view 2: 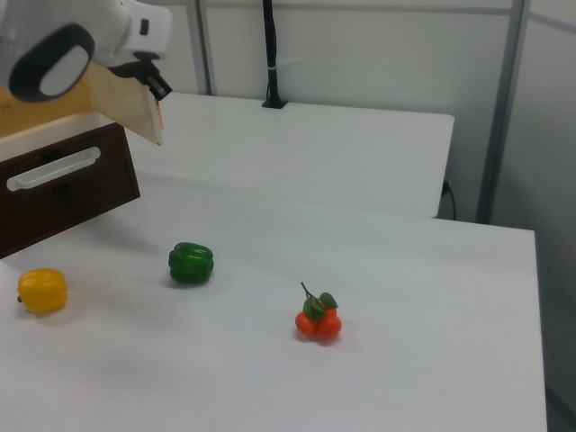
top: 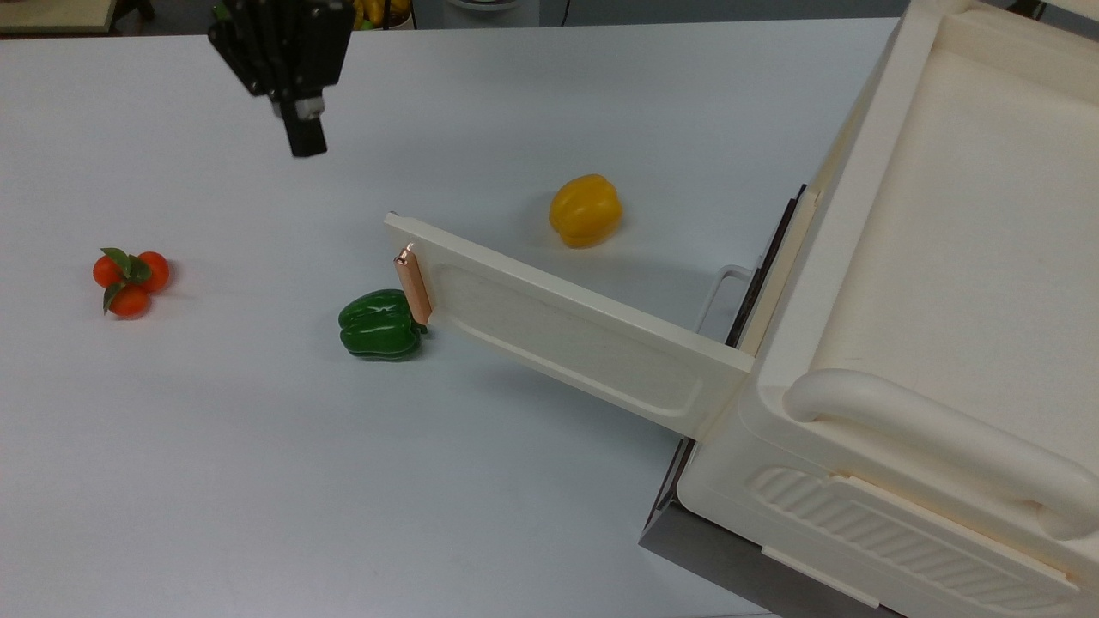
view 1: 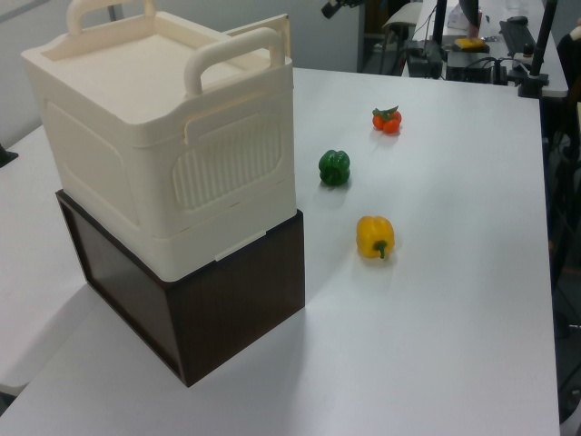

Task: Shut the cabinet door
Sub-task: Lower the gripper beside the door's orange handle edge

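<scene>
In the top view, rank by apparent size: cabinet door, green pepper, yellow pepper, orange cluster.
1. cabinet door, by far the largest.
2. green pepper and yellow pepper look alike; no ranking between them.
3. orange cluster, slightly smaller.
</scene>
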You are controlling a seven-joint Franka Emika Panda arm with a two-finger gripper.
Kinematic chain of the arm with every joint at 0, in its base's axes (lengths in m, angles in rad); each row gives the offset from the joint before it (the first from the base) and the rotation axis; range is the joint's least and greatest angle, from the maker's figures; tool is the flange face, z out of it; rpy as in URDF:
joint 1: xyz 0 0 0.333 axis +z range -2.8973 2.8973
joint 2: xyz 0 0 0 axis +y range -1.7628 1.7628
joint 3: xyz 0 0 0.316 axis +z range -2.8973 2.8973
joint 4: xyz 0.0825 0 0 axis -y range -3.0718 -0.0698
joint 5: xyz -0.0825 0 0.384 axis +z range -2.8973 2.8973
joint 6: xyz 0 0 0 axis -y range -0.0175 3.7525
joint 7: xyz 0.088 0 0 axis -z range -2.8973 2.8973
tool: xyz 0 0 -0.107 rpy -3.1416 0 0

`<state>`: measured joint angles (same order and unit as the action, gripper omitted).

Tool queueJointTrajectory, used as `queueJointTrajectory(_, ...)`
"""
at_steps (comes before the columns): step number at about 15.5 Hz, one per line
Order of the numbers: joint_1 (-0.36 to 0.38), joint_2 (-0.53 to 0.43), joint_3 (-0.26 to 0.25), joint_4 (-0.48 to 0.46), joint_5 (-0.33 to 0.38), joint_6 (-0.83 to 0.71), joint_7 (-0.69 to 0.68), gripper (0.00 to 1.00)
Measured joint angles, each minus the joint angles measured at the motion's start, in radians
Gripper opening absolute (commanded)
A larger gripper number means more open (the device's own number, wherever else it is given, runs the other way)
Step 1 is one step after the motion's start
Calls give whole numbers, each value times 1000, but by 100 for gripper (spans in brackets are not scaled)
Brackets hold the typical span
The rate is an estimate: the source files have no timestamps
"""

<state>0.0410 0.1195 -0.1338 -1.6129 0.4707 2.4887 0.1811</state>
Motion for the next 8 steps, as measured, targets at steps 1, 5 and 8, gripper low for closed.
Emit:
queueJointTrajectory(1,0,15,0,0,46,54,0,0)
queueJointTrajectory(5,3,68,11,9,122,208,1,0)
queueJointTrajectory(8,15,118,27,36,142,273,6,0)
